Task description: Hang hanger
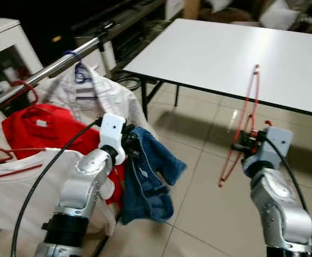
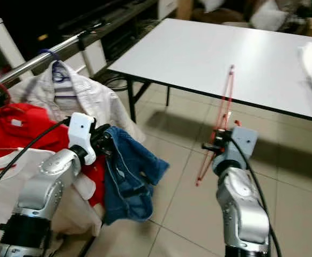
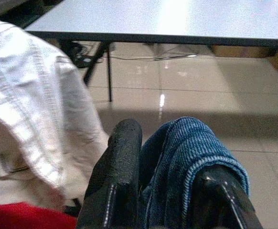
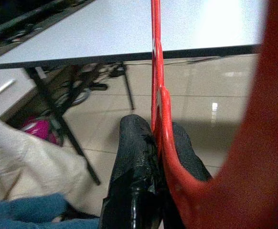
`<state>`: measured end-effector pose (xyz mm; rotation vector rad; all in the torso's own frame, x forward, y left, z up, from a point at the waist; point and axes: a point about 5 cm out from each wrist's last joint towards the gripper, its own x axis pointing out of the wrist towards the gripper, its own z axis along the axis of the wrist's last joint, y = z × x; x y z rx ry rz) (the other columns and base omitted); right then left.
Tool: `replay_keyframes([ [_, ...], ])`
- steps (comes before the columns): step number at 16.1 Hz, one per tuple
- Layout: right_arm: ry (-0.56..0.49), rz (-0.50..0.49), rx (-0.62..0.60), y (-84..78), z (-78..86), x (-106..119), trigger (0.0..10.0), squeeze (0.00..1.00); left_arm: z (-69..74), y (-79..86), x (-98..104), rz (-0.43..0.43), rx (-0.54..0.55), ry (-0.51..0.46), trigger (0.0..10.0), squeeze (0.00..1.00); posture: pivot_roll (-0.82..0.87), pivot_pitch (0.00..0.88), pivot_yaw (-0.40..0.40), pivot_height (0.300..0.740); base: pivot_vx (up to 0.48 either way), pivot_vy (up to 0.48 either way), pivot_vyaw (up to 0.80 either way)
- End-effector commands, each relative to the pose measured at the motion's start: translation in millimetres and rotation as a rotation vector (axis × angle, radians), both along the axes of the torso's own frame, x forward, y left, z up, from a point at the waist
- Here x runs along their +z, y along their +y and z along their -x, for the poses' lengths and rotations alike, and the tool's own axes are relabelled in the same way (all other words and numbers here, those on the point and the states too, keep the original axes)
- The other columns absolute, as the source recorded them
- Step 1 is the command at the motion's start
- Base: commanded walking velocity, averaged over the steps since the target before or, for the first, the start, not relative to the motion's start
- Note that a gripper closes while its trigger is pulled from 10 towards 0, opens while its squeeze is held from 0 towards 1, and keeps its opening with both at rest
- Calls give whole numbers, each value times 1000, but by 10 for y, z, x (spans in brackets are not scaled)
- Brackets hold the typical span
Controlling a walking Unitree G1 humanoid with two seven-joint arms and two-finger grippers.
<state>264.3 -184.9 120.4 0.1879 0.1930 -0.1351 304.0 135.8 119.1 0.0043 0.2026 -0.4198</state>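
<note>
A thin red hanger [image 1: 245, 120] stands nearly upright in the air at the right, its top over the table edge. My right gripper [image 1: 245, 141] is shut on the hanger's lower part; in the right wrist view the red bar [image 4: 159, 100] runs between the two black fingers [image 4: 134, 157]. My left gripper [image 1: 132, 142] is shut on a blue denim garment [image 1: 148, 179] that hangs down beside the rack. In the left wrist view the denim [image 3: 182, 152] is bunched between the fingers [image 3: 117, 167]. The metal rail [image 1: 49, 69] crosses the upper left.
On the rail hang a white shirt on a blue hanger [image 1: 89, 88], a red shirt [image 1: 43, 128] and a white garment [image 1: 16, 193]. A white table [image 1: 242, 53] on black legs stands ahead. A white cabinet [image 1: 3, 48] stands at far left. Tiled floor [image 1: 204, 203] lies between.
</note>
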Motion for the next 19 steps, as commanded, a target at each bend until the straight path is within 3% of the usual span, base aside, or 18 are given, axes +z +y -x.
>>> replay_keyframes([
  [1,-6,3,-8,-18,3,17,10000,0,-18,-9,73,5,-3,-31,10000,0,-81,0,67,740,266,0,0],
  [6,1,-7,-5,-11,6,11,10000,0,-10,-2,69,6,-1,-31,10000,0,-79,0,65,740,266,0,0],
  [10,4,-15,-3,-6,0,8,10000,0,-11,4,71,5,0,-31,10000,0,-78,0,66,740,264,0,-727],
  [19,-3,2,-4,-7,3,16,10000,0,-10,0,74,6,-2,-32,10000,0,-78,0,65,740,263,0,0],
])
